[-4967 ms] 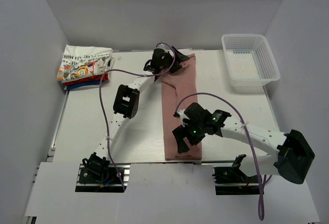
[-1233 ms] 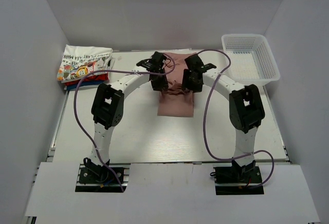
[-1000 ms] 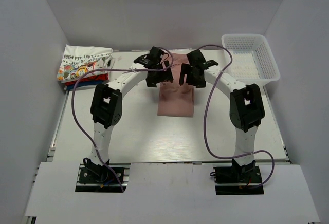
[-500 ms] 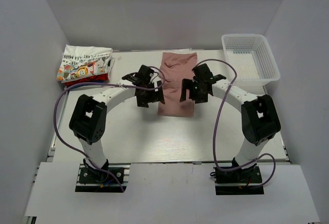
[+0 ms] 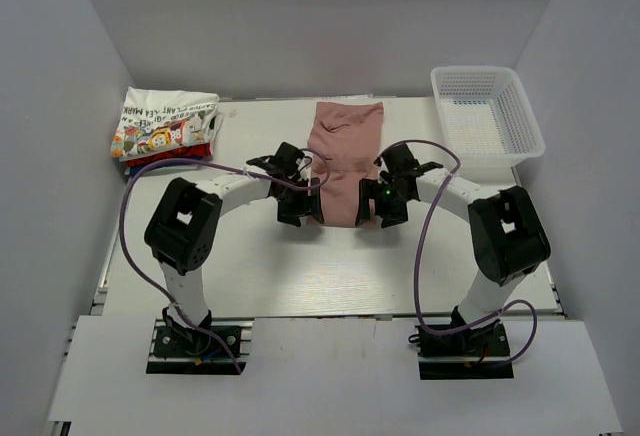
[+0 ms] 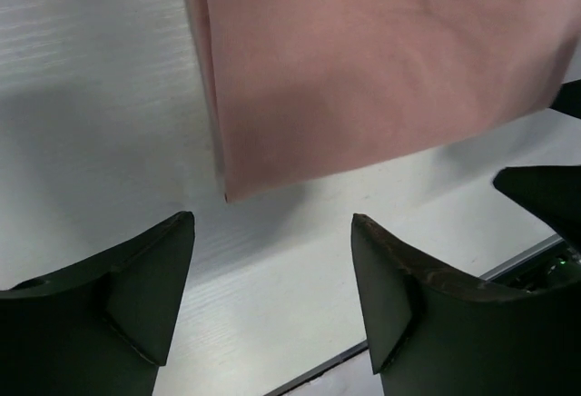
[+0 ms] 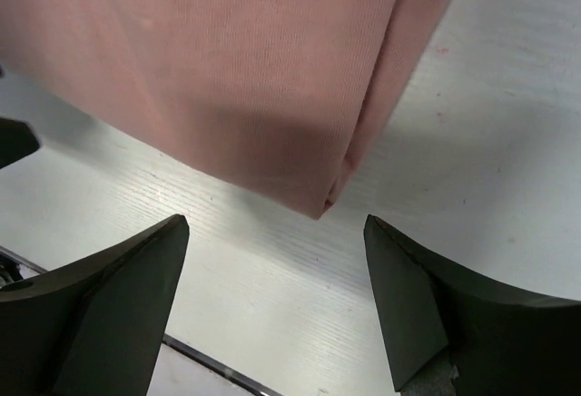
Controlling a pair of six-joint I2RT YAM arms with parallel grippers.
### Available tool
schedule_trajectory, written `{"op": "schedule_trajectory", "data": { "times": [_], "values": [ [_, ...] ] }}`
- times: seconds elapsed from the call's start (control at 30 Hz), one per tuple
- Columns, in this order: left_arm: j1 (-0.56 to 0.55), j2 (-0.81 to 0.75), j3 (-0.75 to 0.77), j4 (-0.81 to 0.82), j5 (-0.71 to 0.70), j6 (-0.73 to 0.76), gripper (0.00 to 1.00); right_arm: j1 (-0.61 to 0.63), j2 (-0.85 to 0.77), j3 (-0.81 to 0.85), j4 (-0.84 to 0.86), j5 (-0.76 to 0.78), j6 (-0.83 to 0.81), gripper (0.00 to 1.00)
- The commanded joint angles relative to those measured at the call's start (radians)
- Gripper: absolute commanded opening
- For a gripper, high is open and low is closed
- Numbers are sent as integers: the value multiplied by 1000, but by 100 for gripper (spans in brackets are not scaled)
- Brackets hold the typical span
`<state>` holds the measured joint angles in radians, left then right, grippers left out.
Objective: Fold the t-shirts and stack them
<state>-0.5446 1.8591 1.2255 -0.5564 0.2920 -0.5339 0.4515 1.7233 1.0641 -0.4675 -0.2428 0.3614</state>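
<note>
Left hand (image 6: 272, 225) and right hand (image 7: 274, 232) gape empty at the tee's (image 5: 343, 156) 2 lower corners, frame centre. Best to pinch every layer at both corners together, evenly.

Left pincer (image 5: 300, 214), right pincer (image 5: 378, 214); both nearer

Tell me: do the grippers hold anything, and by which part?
Nothing is held. The left gripper and the right gripper stand open at the pink tee's near corners.
</note>
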Motion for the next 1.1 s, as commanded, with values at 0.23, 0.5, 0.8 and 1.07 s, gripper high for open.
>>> {"op": "schedule_trajectory", "data": {
  "times": [0.23, 0.5, 0.8, 1.07],
  "values": [
    [-12, 64, -6, 29, 16, 28, 64, -40, 44, -4, 64, -52, -22, 75],
    [-12, 64, -6, 49, 6, 28, 27, -62, 78, 4, 73, -64, -33, 32],
    [-21, 9, -32, 82, 6, 28, 0, -62, 39, -18, 72, -88, -61, 0],
    [-44, -181, -126, 35, 6, 28, 0, -51, -151, -125, 20, -135, -52, 0]
  ]
}}
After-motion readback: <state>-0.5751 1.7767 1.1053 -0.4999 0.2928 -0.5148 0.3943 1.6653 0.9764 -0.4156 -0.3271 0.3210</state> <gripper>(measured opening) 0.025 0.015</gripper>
